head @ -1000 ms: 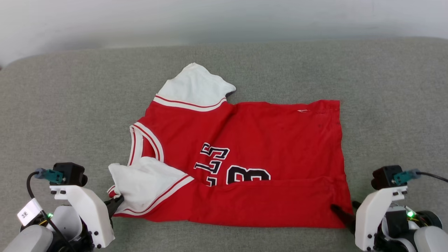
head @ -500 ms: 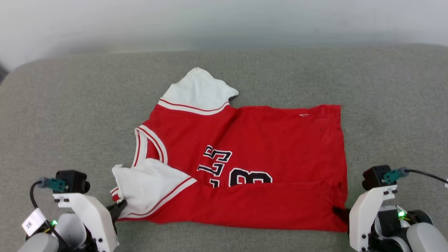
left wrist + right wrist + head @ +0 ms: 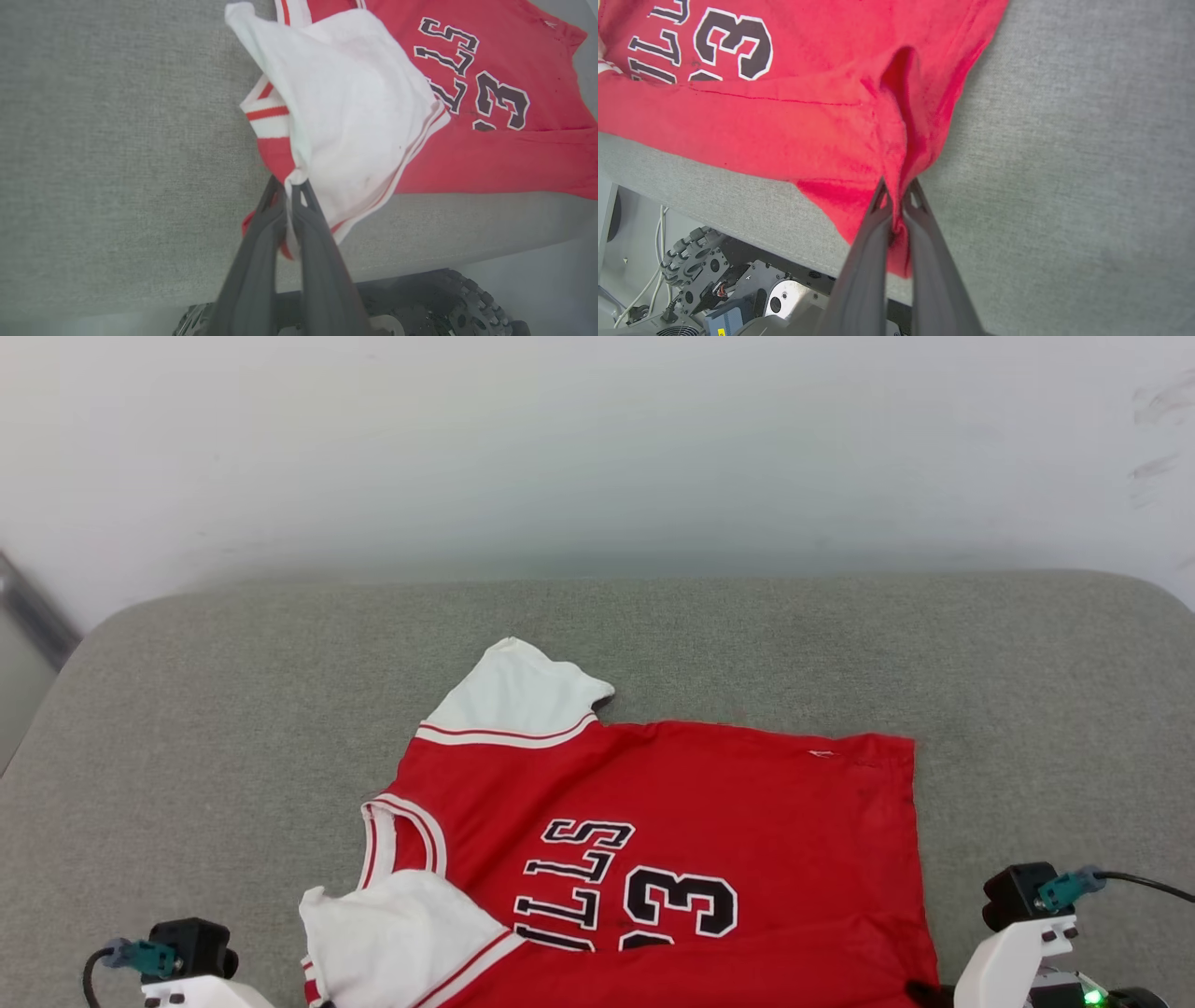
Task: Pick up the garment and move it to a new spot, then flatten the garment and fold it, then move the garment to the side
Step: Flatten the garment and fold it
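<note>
The jersey [image 3: 709,821] is lying spread on the grey bench [image 3: 205,709] with its print facing up, close to the front edge, and its two near corners are stopping short of that edge. The left end effector [image 3: 289,184] is pinching the white sleeve [image 3: 355,107] at the near left corner, fingers pressed together on the cloth. The right end effector [image 3: 899,186] is clamping the red near right corner the same way, with the cloth bunching into a fold just above its tips.
</note>
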